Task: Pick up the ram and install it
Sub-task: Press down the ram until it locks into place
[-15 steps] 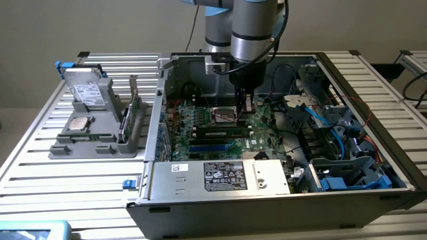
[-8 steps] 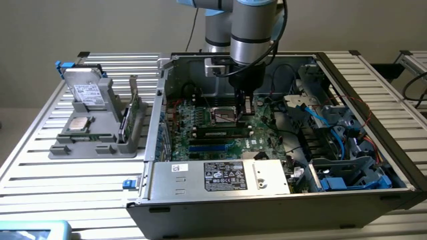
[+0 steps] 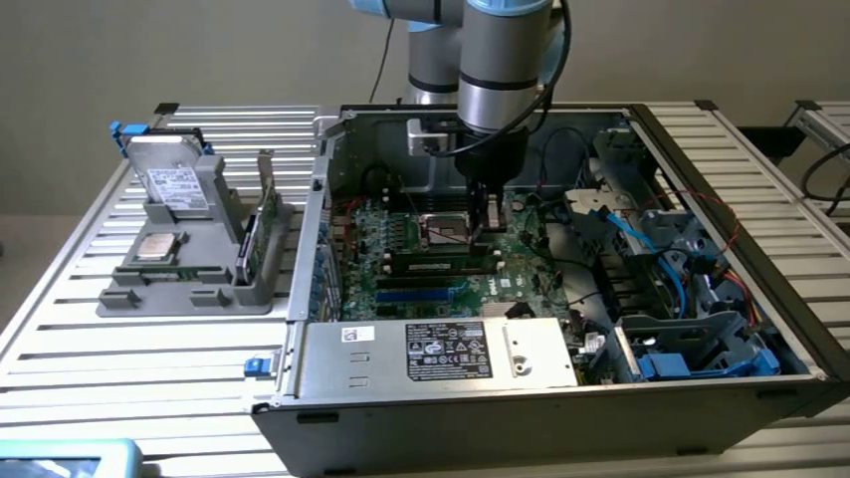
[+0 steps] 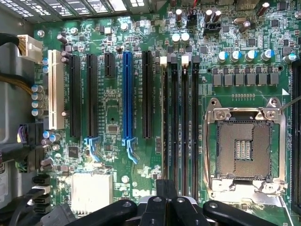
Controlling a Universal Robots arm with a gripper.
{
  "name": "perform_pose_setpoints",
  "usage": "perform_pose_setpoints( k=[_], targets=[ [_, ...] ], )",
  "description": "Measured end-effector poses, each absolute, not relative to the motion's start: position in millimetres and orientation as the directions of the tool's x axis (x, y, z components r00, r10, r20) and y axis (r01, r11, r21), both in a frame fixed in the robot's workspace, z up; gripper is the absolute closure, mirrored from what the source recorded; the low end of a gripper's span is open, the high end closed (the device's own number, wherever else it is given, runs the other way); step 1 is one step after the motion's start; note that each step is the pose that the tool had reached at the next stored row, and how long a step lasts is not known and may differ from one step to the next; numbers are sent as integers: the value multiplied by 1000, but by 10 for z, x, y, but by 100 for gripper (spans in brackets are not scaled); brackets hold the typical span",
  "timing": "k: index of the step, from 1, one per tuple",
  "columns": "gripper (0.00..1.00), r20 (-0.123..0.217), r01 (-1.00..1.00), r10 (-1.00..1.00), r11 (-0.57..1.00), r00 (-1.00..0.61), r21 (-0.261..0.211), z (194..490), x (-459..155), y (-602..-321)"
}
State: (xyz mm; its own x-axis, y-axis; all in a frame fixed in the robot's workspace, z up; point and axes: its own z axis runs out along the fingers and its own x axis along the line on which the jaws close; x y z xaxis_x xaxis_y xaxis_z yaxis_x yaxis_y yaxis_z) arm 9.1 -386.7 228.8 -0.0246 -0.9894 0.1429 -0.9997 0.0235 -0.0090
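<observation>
Claw (image 3: 487,214) clenched, empty, low over motherboard (image 4: 117,117); ram (image 3: 432,267) seated in slot.

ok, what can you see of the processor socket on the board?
The processor socket is square and framed in silver metal with screws at the corners. It is empty: the dark contact field, with a small block in the centre, lies bare. It sits flat on the green board, right beside the four black memory slots.
</observation>
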Motion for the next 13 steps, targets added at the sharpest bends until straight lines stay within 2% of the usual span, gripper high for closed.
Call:
perform_pose_setpoints(
  k=[13],
  targets=[
    [89,143,-1000,-989,23,-25,-9,2242,91,-3867]
  ],
)
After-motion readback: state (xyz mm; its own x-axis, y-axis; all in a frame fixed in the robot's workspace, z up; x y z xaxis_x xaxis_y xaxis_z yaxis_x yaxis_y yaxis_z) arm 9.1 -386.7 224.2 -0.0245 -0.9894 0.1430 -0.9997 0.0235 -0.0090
